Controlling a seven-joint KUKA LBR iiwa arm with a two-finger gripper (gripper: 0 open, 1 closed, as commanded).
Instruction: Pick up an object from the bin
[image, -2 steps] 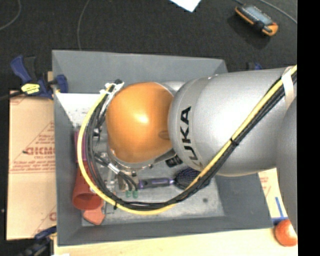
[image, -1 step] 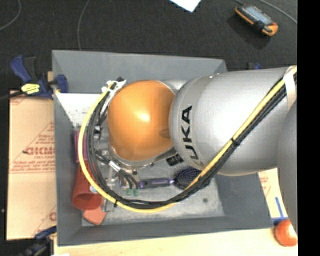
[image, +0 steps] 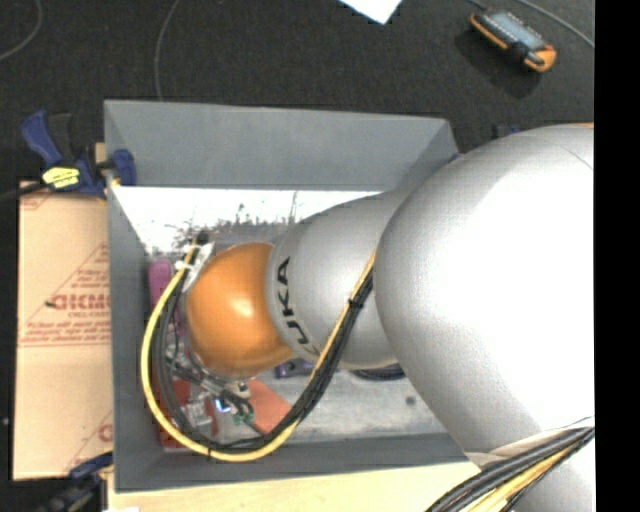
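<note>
My gripper (image: 203, 398) is low in the bin's front left corner, mostly hidden under the arm's wrist. Right beside it, on its right, lies an orange-red flat thing (image: 268, 408) on the bin floor. A red thing (image: 165, 436) peeks out at the gripper's left, against the bin's left wall. A magenta thing (image: 158, 283) lies further back along that wall. Whether the gripper touches any of them is hidden.
The arm covers the right and middle of the bin. A small blue thing (image: 288, 370) and a dark curved thing (image: 380, 374) show just under the arm's edge. A yellow cable loops round the gripper near the left wall.
</note>
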